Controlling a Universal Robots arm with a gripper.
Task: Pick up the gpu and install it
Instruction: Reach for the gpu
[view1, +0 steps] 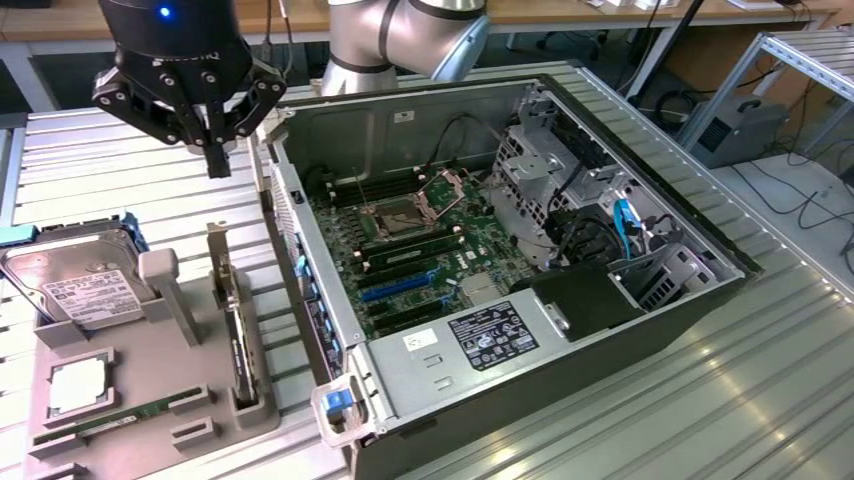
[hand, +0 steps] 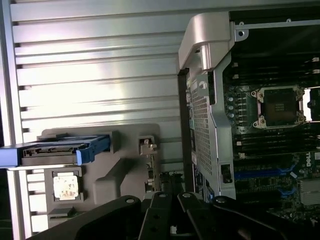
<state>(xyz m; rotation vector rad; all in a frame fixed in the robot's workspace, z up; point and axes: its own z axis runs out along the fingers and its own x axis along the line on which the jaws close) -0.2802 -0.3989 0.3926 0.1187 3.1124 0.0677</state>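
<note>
The pincer (view1: 218, 160) hangs above the counter (view1: 94, 160) with fingers pressed together on nothing (touching nothing either), the gpu (view1: 238, 335) standing on edge in the grey holder (view1: 158, 285) beneath it, well apart.

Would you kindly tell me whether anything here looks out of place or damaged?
Nothing stands out. The gpu stands upright in its slot of the grey holder, the hard drive sits in the same holder, and the open case looks orderly.
</note>
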